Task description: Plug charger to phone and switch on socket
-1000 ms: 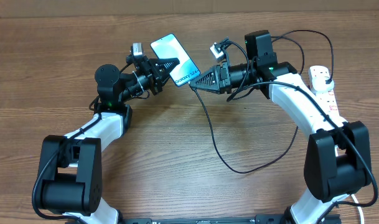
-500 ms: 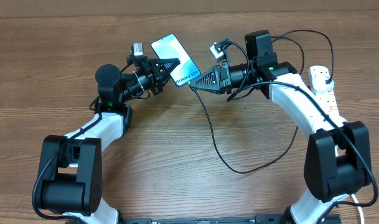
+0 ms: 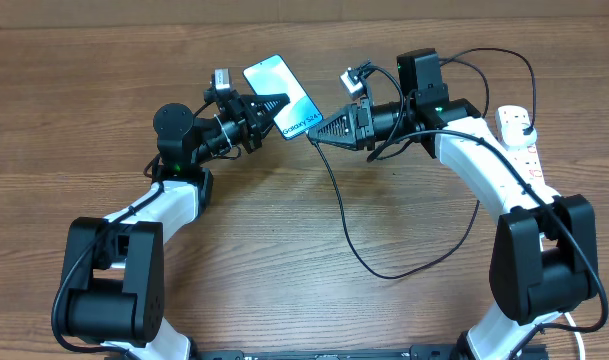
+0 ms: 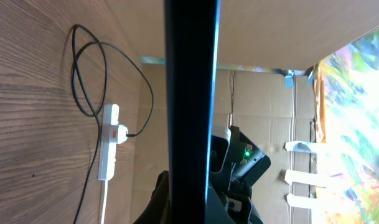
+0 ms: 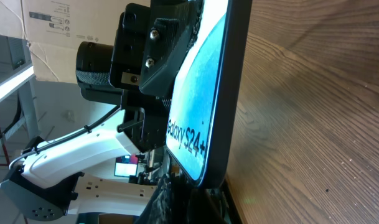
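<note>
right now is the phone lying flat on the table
No, the left pincer holds the phone clamped between its fingers, tilted and lifted off the table.

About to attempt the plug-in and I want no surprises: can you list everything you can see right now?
phone: one, light blue screen with a dark rim, held off the table between the two arms
charger: one, thin black cable, looping across the table from the right pincer towards the socket
socket: one, white with red switch marks, far right of the table, a white plug in it
white cord: one, thick, running from the socket's end
table: one, brown wood
cardboard boxes: several, brown, beyond the table
left pincer: one, black, shut on the phone
right pincer: one, black, at the phone's lower edge, apparently shut on the charger's tip
</note>
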